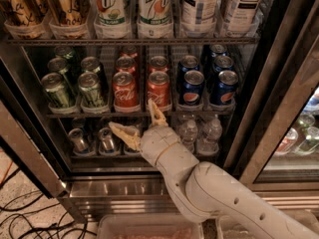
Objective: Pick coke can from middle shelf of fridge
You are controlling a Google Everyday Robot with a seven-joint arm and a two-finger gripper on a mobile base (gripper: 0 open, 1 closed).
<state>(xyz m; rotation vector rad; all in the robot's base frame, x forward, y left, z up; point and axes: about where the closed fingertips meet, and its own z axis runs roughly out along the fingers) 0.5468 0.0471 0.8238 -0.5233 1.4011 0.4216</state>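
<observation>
Red coke cans (125, 91) stand in two lanes on the middle shelf (139, 114) of the fridge (149, 193), between green cans (57, 89) on the left and blue Pepsi cans (191, 86) on the right. A second front coke can (158, 89) stands next to the first. My gripper (137, 119) is open, just below and in front of the shelf's front rail, under the two front coke cans. One fingertip (153, 106) reaches up before the right coke can's base; the other (115, 129) points left. It holds nothing.
Tall bottles (154, 9) fill the rack above. Small cans (106, 139) and water bottles (210, 132) stand on the rack below, behind my wrist. A dark door frame (279, 98) slants at the right. Cables (30, 218) lie on the floor at the left. A tray edge (149, 225) is at the bottom.
</observation>
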